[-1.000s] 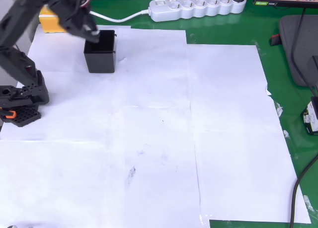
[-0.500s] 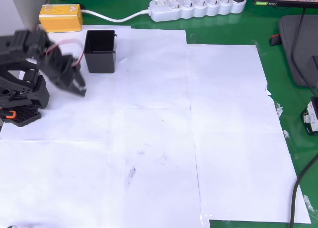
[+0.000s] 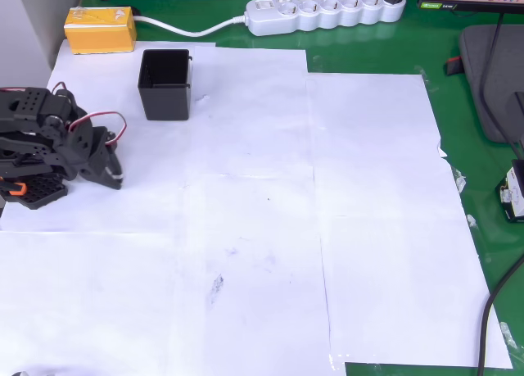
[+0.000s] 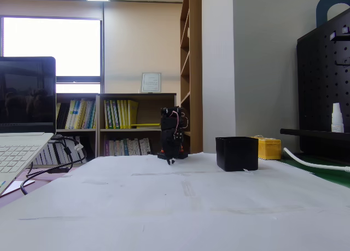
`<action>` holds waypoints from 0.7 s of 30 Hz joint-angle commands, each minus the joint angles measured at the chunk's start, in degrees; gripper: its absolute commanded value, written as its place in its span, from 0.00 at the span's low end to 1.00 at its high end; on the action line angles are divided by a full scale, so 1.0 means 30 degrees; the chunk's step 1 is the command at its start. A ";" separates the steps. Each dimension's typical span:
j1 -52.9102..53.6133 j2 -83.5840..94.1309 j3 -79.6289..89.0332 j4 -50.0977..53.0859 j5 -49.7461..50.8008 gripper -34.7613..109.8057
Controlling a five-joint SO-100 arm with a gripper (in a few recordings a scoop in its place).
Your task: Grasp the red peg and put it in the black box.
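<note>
Overhead view: gripper (image 3: pixel 113 173) folded low at left edge beside its base, well apart from the black box (image 3: pixel 164 84) in upper left. Cannot tell whether jaws are apart or together. Red peg not made out; likely inside the box. Best to confirm the drop, then park clear.

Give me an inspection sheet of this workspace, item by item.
Surface: white paper sheets over a green mat.
Job's things: black box upright on the paper; inside not visible. Red peg: nothing seen.
Clutter: yellow box beyond the black box; power strip; laptop in the fixed view.
Gripper: gripper folded near the base, pointing down; jaw state unclear.
Cables: white cord from the strip; black cable at the right edge.
Surroundings: bookshelves, pegboard.
</note>
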 commanded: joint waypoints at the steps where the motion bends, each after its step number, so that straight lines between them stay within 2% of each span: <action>1: 0.0146 -0.0615 -0.0586 0.1729 0.0410 0.24; 9: -0.0146 -0.3721 -0.3076 0.1143 0.0908 0.24; 21: -0.0322 -0.5391 -0.3105 0.1846 0.1406 0.24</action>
